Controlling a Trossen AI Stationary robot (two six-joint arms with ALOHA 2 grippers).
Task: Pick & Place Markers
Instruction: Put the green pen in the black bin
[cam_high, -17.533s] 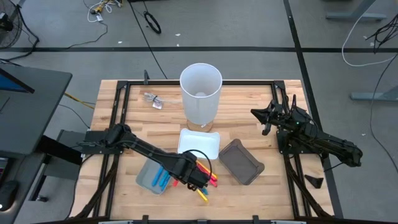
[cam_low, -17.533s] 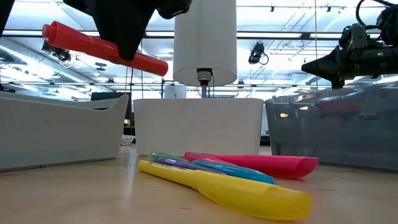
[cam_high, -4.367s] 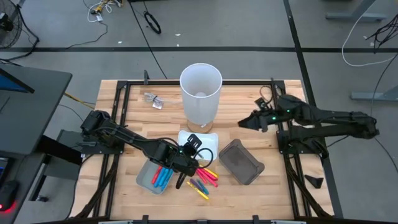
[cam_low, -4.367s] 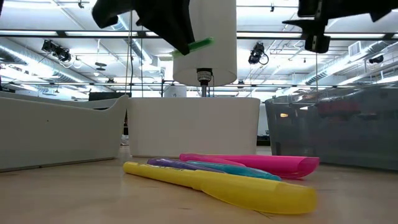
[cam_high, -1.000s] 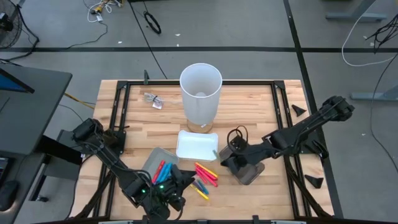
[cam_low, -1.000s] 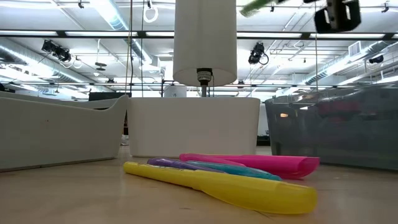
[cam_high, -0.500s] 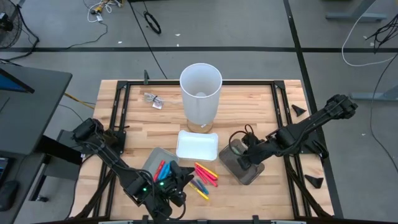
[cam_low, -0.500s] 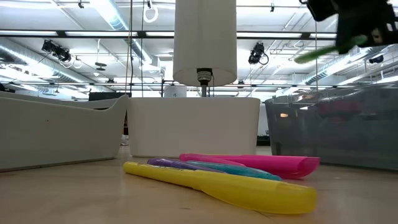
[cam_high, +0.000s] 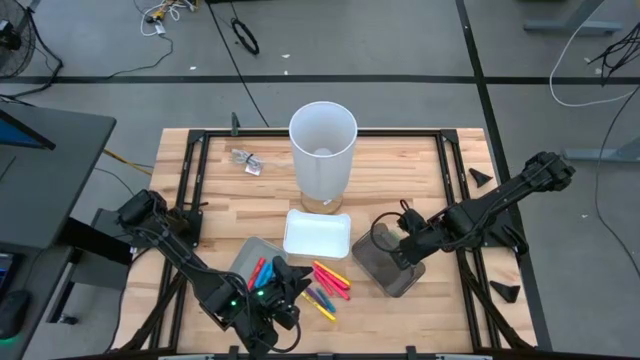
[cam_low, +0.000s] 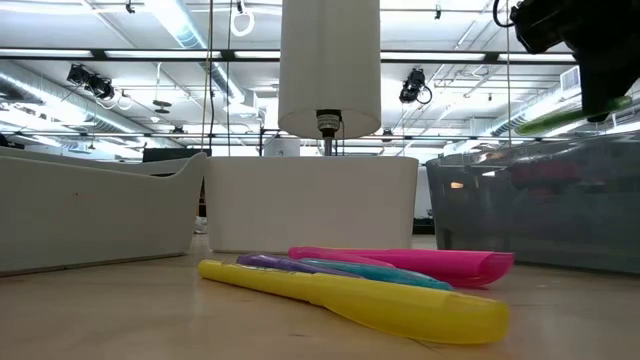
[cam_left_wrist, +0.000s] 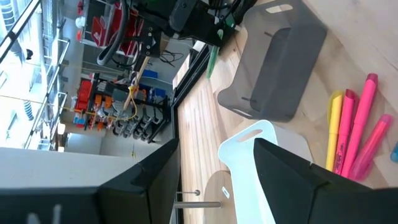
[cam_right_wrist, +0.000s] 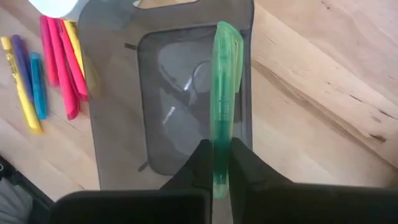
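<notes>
My right gripper is shut on a green marker and hangs over the dark grey tray. In the low view the green marker floats just above that tray's rim. Pink, yellow, blue and purple markers lie flat on the wood between the trays. Red and blue markers lie in the light grey tray. My left gripper hovers open near the table's near edge, beside the loose markers, with nothing between its fingers. My right gripper pinches the green marker at one end between its two fingers. The rest of the marker sticks out ahead of the fingers, over the dark tray's hollow. It is lifted clear, slightly tilted, touching neither tray nor table.
A white tray stands between the two grey trays, and a tall white cylinder rises behind it. A small clear object lies at the far left. Bare wood lies to the far right and far left.
My right gripper has moved toward the table's near edge and down, and now holds the green marker over the dark grey tray. The marker stays clear of the tray. My left gripper has risen and opened.
</notes>
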